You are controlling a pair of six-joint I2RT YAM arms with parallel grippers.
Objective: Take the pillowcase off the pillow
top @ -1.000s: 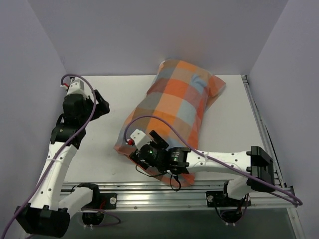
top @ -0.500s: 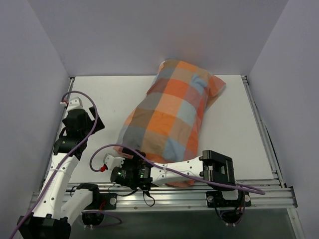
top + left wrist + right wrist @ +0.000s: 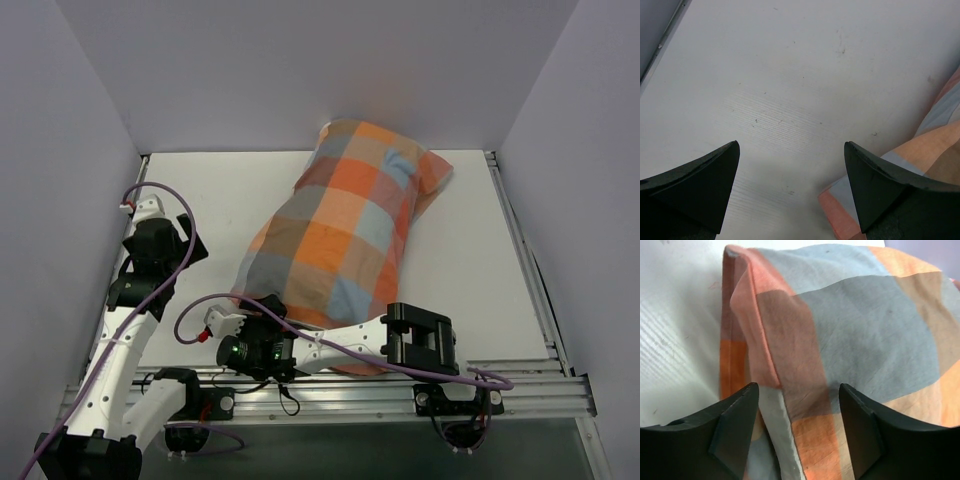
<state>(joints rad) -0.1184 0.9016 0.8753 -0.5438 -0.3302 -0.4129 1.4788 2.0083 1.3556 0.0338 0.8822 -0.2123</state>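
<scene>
At the bottom of the overhead view, left of centre, the right gripper (image 3: 222, 322) sits at the near corner of the pillowcase (image 3: 345, 225). In its wrist view the fingers (image 3: 735, 415) stand apart on either side of a folded hem of the checked cloth, not clamped; whether they touch it I cannot tell. Farther up at the left, the left gripper (image 3: 790, 150) hangs released, jaws wide over the bare white table (image 3: 790, 75), with the cloth's edge at the lower right of its frame. The pillowcase runs diagonally from lower centre toward the upper right, plump, with the pillow hidden inside.
</scene>
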